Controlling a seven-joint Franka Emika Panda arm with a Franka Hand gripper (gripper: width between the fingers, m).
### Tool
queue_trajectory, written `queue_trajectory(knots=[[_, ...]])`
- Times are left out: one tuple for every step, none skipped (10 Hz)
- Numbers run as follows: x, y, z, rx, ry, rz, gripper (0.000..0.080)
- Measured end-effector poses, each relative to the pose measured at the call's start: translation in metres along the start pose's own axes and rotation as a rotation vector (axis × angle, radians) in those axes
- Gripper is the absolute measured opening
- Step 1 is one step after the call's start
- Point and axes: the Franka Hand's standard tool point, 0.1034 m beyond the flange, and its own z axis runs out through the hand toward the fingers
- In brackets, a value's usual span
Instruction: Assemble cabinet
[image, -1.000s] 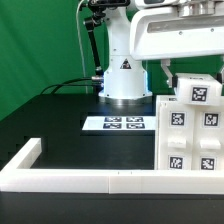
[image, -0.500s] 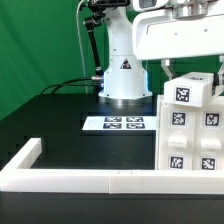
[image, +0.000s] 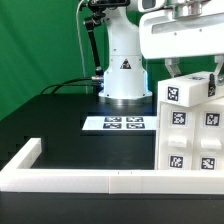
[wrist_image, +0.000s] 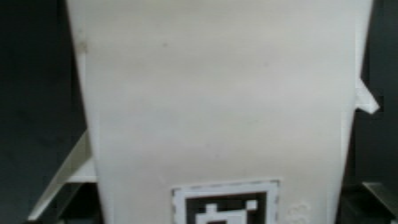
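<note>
Black table (image: 60, 125) is filling the exterior view's left, with a green backdrop (image: 40, 45) hanging behind it. A low white wall (image: 70, 178) is running along the near edge and turning back at its left end (image: 24, 154). Further right, the marker board (image: 116, 124) is lying flat on the table, just in front of the arm's white base (image: 124, 78). A black cable (image: 68, 84) is trailing from the base toward the left.

At the exterior view's right, the cabinet (image: 190, 135) is standing upright against the wall, its tagged faces turned to the camera. A long tagged block (image: 187, 92) is sitting at its top, tilted a little out of line with the tags below. The gripper (image: 190, 70) is hanging directly over this block, one finger (image: 170, 70) coming down on each side of it; whether the pads are pressing it cannot be told from here, since the block is hiding the far finger's tip.

In the wrist view, a broad white panel (wrist_image: 214, 110) is filling nearly everything, with a tag (wrist_image: 228, 205) at its near end and dark table (wrist_image: 32, 100) showing on both sides. The fingers are showing at the edges there.
</note>
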Motion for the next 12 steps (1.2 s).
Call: queue_trajectory(knots=[[-0.0018,-0.001,0.0001,0.015,0.011,0.124,0.0558],[-0.0054,-0.0012,0.0009,0.027,0.014,0.228,0.0558],[-0.0056,-0.001,0.0012,0.037,0.009,0.339,0.0558],[-0.0053,-0.0011,0.0019,0.05,0.01,0.432,0.0558],[-0.0041,-0.0011,0.0025,0.065,0.003,0.522,0.0558],[-0.0029,-0.0011,0.0029,0.075,-0.006,0.604,0.0558],[-0.002,-0.001,0.0032,0.078,-0.01,0.658,0.0558],[-0.002,-0.0011,0.0032,0.08,-0.02,0.775,0.0558],[-0.0018,-0.0014,0.0029,0.084,-0.029,0.866,0.0558],[-0.001,-0.002,0.0023,0.089,-0.037,0.938,0.0558],[-0.0004,-0.0025,0.0021,0.094,-0.043,1.014,0.0558],[0.0005,-0.0028,0.0019,0.099,-0.051,1.07,0.0558]])
